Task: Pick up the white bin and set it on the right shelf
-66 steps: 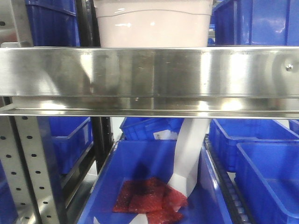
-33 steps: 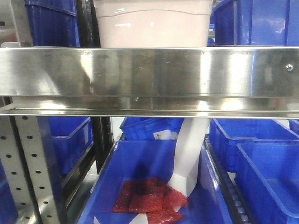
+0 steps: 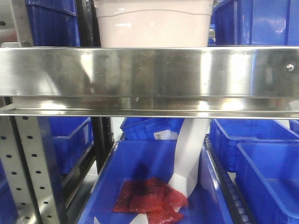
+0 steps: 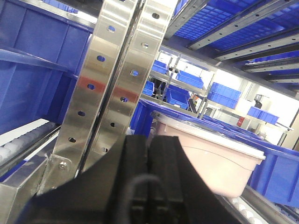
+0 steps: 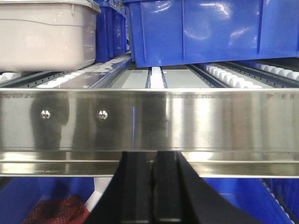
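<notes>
Evidently white bin (image 4: 210, 158) sits at two o'clock of left gripper (image 4: 150, 186), nearer arm; both it and right gripper (image 5: 153, 186) clenched, empty.

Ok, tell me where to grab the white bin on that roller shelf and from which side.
Best bet: the protruding lip under the lid of the white bin, one end effector on each short side, approaching from the front over the steel rail. Its walls look smooth and taper downward, so they would likely slip; the rim gives an edge to hook.
</notes>
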Controlling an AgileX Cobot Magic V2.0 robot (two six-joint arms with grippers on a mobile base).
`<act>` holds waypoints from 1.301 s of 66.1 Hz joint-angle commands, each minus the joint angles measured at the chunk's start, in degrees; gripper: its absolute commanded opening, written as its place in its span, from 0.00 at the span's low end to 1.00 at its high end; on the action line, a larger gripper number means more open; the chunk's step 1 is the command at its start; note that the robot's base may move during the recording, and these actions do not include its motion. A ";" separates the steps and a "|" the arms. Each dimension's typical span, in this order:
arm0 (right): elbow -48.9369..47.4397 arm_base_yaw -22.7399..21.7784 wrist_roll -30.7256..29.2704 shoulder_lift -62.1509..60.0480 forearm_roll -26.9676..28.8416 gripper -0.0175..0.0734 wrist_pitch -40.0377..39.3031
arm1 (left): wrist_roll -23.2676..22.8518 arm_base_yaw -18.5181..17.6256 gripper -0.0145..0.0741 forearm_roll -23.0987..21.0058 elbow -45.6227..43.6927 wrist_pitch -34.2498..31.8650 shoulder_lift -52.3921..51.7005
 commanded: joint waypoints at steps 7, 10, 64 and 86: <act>-0.05 0.04 -0.71 -1.11 -0.07 0.25 -4.94 | 0.16 -0.12 0.03 -1.15 -1.63 -2.15 0.68; -0.05 0.04 -0.71 -1.11 -0.07 0.25 -4.94 | 0.16 -0.12 0.03 -1.15 -1.63 -2.15 0.68; -0.05 0.04 -0.71 -1.11 -0.08 0.25 -4.75 | 0.16 -0.12 0.03 -1.98 -1.55 -2.70 0.68; -0.05 0.04 -0.71 -1.11 -0.08 0.25 -4.75 | -20.98 -2.30 0.03 39.03 0.70 5.22 0.68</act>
